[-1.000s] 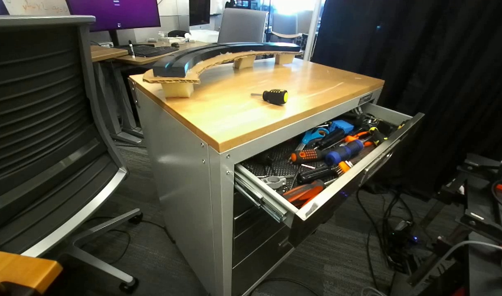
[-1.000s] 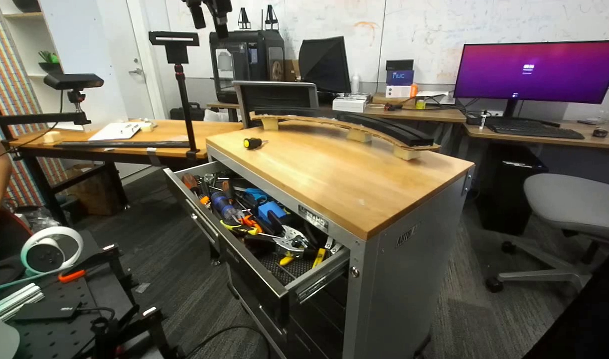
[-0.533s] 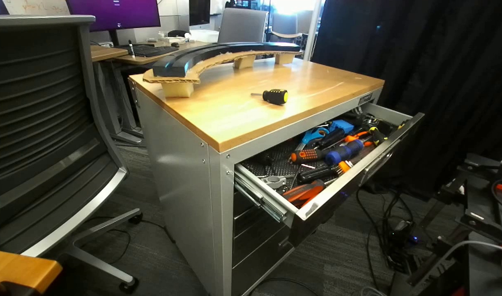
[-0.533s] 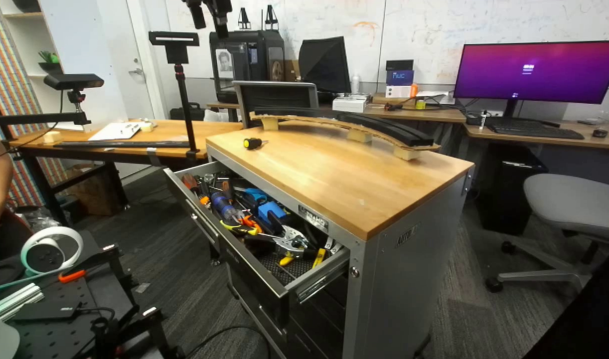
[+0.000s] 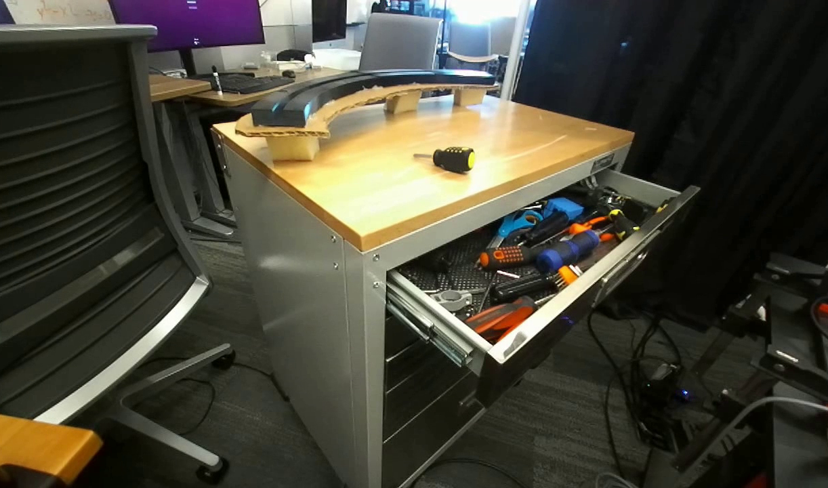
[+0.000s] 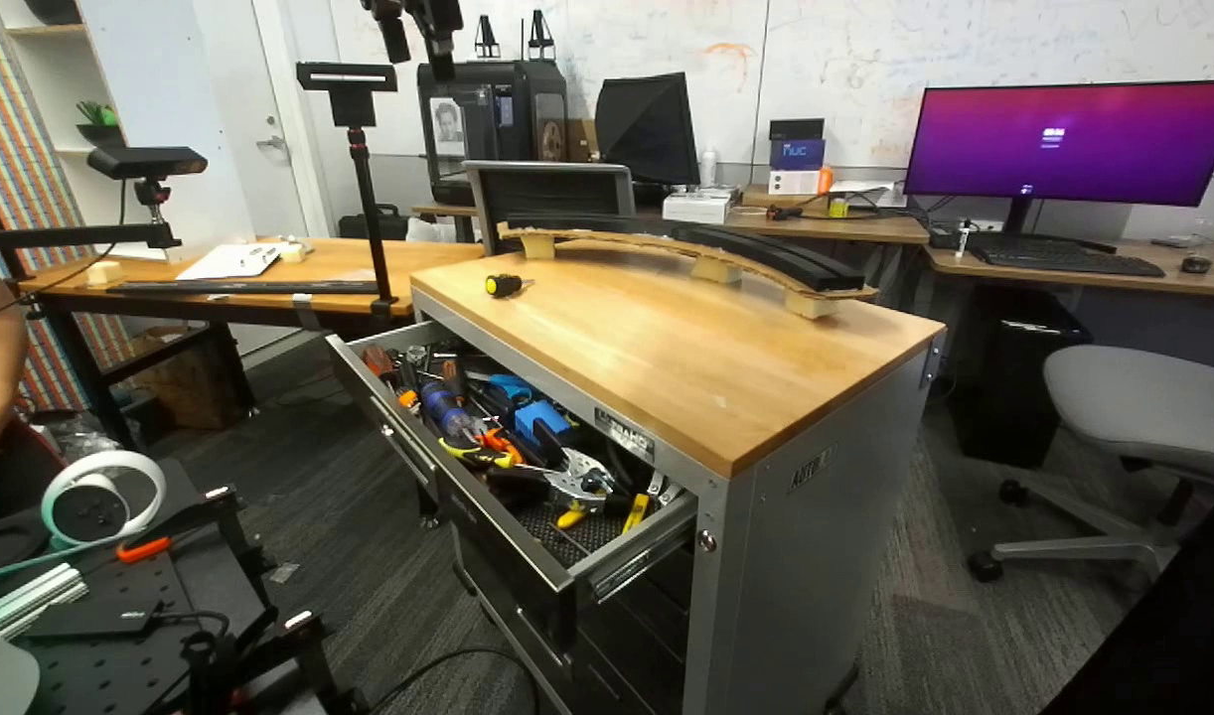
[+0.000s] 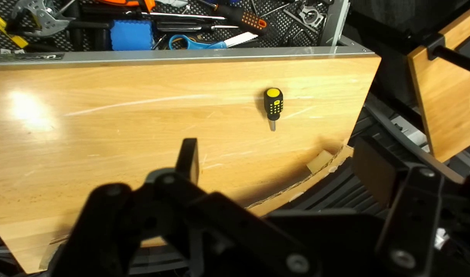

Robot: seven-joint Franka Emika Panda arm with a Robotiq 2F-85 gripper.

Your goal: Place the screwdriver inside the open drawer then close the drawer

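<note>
Your pincer (image 7: 283, 166) is spread, nothing held; screwdriver (image 7: 273, 109) lies on the surface (image 7: 123, 154), near the edge by the open drawer (image 7: 334, 23). Probably light, stiff, grippy: pinch its fat handle (image 7: 273, 100) around the middle.

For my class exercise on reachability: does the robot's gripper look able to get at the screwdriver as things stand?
Probably yes: the gripper is open above the worktop, and the screwdriver lies uncovered there, apart from the curved black piece, with nothing visible blocking it.
</note>
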